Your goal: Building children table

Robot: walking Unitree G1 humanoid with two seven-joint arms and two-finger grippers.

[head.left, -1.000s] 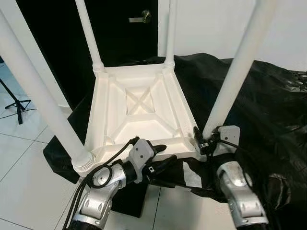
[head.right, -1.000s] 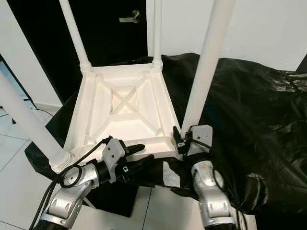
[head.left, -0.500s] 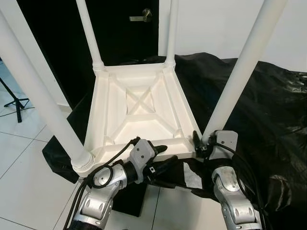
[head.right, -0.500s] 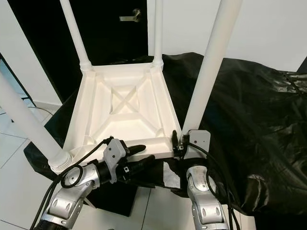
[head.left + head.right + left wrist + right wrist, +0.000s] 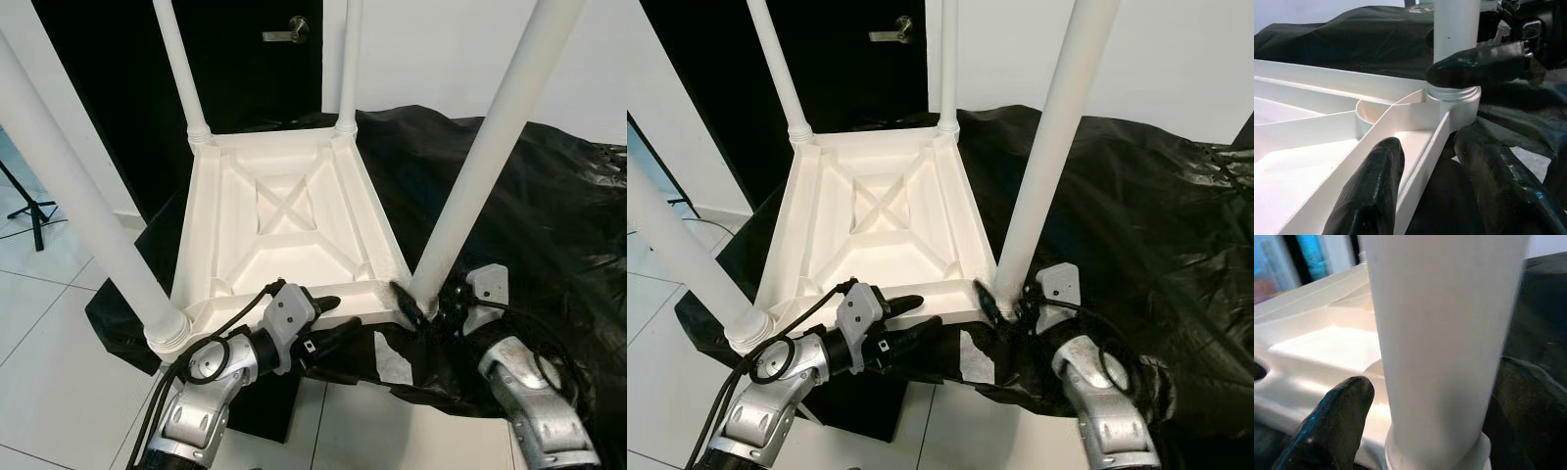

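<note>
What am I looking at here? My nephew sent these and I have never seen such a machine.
It is a humanoid robot building a children's table. Two pictures come from cameras in its head, looking down; two from cameras on its wrists. The white table lies upside down on black plastic sheeting, its four legs pointing up. The left gripper straddles the table's near rim, one black finger inside and one outside. The right gripper has its fingers on either side of the near right leg, just above its threaded base.

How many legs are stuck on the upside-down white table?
4. Two far legs stand by the dark door. One near leg is on the left; the other is between the right hand's fingers.
</note>
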